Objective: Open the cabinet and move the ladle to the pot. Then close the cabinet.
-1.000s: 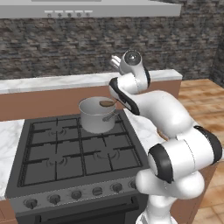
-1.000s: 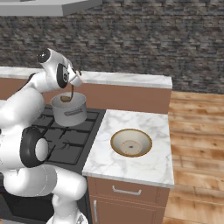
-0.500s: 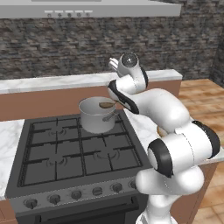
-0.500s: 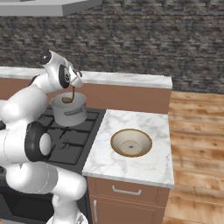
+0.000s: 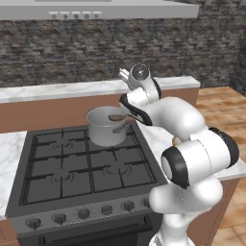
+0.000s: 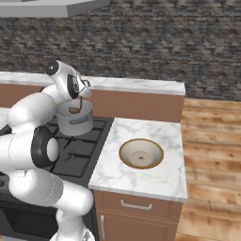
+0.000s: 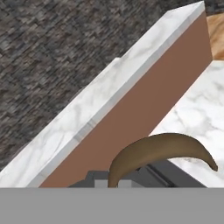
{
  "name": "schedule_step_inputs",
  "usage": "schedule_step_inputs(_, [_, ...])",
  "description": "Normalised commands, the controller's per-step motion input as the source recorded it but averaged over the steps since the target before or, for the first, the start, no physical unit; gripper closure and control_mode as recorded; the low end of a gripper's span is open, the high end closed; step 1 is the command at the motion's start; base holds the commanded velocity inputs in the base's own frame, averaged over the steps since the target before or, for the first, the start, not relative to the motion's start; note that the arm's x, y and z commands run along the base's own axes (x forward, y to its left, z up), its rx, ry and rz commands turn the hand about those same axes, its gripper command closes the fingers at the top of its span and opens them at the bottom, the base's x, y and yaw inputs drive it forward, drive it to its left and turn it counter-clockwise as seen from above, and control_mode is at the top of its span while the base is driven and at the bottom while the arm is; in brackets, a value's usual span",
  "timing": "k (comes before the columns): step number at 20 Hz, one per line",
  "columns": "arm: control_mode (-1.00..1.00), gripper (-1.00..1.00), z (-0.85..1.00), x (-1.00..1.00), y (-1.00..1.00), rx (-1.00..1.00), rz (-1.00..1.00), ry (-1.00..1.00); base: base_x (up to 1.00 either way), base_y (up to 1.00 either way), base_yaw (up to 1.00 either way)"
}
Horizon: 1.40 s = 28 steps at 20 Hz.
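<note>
Gripping the ladle [image 6: 75, 109] by its dark-brown handle, the end effector [image 6: 84, 96] is held closed just above the pot [image 6: 74, 118]. The ladle's bowl is seen inside the pot, at its rim, with the handle rising toward the fingers; in the hand view the brown curve of the ladle [image 7: 159, 153] is seen close up. The pot is set on a rear burner of the black stove [image 5: 81, 173]. Beside the stove, a round bowl stands on the marble counter [image 6: 150, 176].
</note>
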Motion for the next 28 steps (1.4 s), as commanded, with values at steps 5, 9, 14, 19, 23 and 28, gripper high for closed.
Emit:
schedule_step_inputs(5, [-1.00,1.00,-0.15,0.16,0.00,0.05,0.00,0.01,0.00,0.00,0.00])
schedule_step_inputs(9, [-1.00,1.00,-0.08,0.17,0.00,0.10,-0.03,0.06,0.00,0.00,0.00])
schedule_step_inputs(14, [-1.00,1.00,-0.17,0.15,0.03,0.10,-0.04,0.07,0.00,0.00,0.00])
schedule_step_inputs(19, [-1.00,1.00,-0.32,0.06,0.07,0.03,-0.03,0.02,0.00,0.00,0.00])
schedule_step_inputs(23, [-1.00,1.00,-0.35,0.09,0.08,0.00,-0.04,0.00,0.00,0.00,0.00])
schedule_step_inputs(28, [-1.00,1.00,-0.23,0.07,0.02,0.00,-0.04,0.00,0.00,0.00,0.00])
